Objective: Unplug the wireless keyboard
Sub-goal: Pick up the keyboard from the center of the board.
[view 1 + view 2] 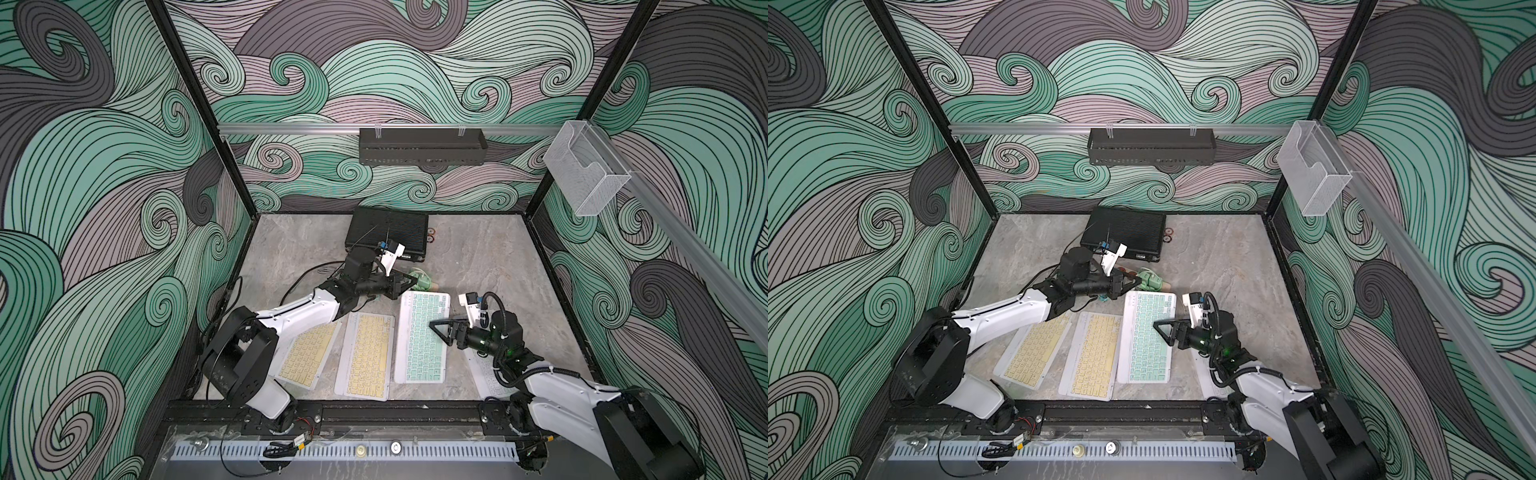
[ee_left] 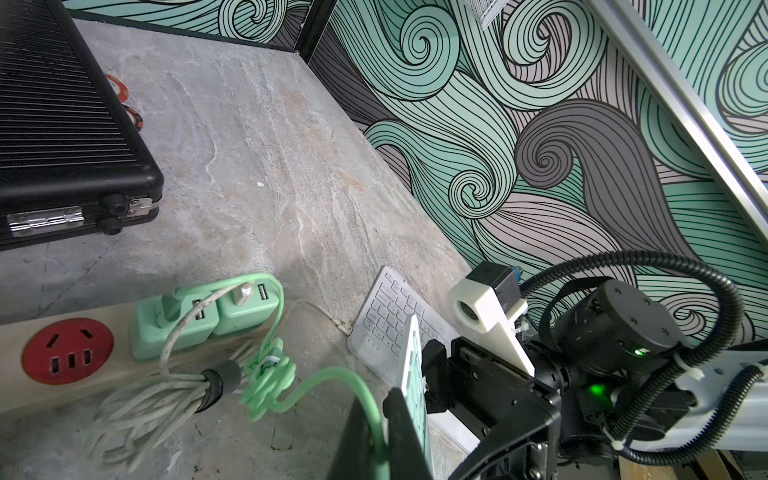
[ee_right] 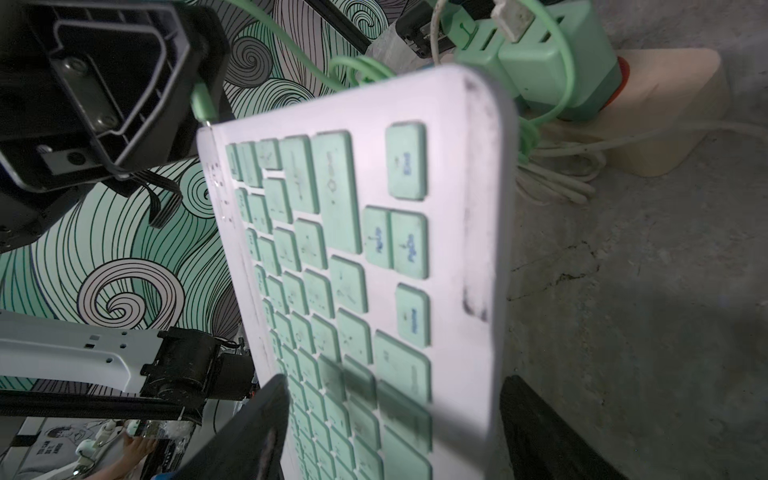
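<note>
The wireless keyboard [image 1: 422, 336] [image 1: 1144, 336] has mint keys on a white body and is tilted up, its far end raised, at the centre of the table. A green cable [image 2: 332, 374] runs from a mint charger [image 2: 178, 328] to the keyboard's far left corner. My left gripper [image 1: 409, 283] [image 2: 376, 399] is shut on that cable just behind its plug [image 3: 203, 106]. The plug's metal tip shows right at the corner; I cannot tell whether it sits in the socket. My right gripper [image 1: 436, 328] [image 3: 395, 382] is open around the keyboard's right edge, one finger above the keys, one beneath.
Two yellow-keyed keyboards [image 1: 365, 357] [image 1: 307, 353] lie left of the mint one, and a white keyboard [image 1: 486, 370] lies under my right arm. A beige power strip [image 2: 62, 353] with bundled white cable sits beyond; a black case [image 1: 388, 232] stands at the back.
</note>
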Motion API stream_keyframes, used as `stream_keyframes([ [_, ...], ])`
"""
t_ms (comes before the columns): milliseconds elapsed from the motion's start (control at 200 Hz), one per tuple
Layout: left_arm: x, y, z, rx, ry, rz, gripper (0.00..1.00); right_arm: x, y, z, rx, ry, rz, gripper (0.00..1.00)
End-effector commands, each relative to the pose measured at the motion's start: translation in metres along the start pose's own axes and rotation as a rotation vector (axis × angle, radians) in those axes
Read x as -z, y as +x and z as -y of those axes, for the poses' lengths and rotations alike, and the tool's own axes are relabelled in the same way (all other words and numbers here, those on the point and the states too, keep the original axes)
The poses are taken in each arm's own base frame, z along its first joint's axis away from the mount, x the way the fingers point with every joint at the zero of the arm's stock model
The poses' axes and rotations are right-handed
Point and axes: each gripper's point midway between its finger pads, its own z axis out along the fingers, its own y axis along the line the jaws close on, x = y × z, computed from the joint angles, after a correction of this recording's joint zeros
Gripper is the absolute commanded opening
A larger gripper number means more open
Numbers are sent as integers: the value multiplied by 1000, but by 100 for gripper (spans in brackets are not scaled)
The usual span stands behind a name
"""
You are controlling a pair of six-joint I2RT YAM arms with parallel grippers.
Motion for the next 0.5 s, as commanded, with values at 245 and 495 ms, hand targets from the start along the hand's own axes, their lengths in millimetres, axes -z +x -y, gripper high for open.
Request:
stream_keyframes([
  [245, -3, 3, 0, -51, 10, -22, 0, 10, -34, -47, 90, -159, 109, 65],
  [495, 2, -2, 7, -64, 26, -7, 0, 22, -40, -71, 133, -229, 146, 42],
])
